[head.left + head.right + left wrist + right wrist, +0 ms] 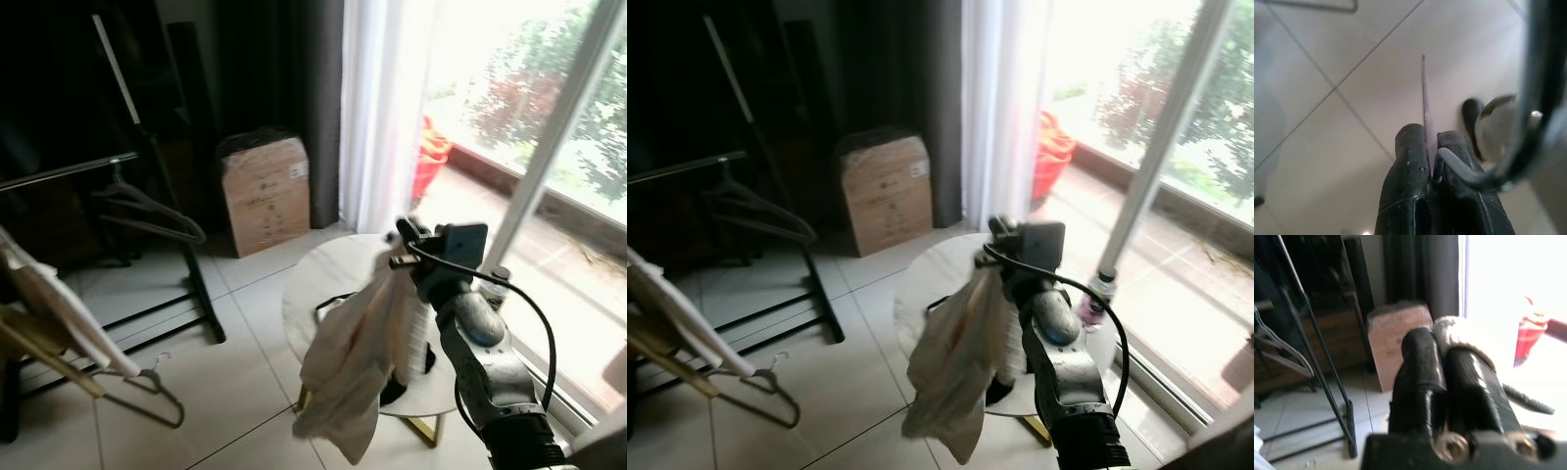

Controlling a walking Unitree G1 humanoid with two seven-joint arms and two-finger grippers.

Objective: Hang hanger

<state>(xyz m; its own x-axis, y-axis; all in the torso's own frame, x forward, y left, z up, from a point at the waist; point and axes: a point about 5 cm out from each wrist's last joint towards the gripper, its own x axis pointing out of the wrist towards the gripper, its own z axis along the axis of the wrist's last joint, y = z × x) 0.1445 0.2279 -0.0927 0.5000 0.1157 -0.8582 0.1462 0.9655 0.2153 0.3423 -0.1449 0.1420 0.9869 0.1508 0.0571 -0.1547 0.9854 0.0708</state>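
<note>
My right gripper (397, 247) is raised over a round white table (323, 269) and shut on a cream garment (353, 352) that hangs down from it. In the right wrist view a fold of the garment shows at one finger. A black clothes rack stands at the left; its rail (69, 168) carries one dark hanger (147, 206). In the left wrist view my left gripper (1430, 134) is shut on a thin wire (1425, 93) above the tiled floor, with a grey hook (1469, 174) curling beside one finger.
A wrapped cardboard box (265, 191) stands by the dark curtain. At the near left, pale clothes hang on wooden hangers (49, 333), with a dark wire hanger (147, 392) below them. A bottle (495, 279) stands near the glass door at the right.
</note>
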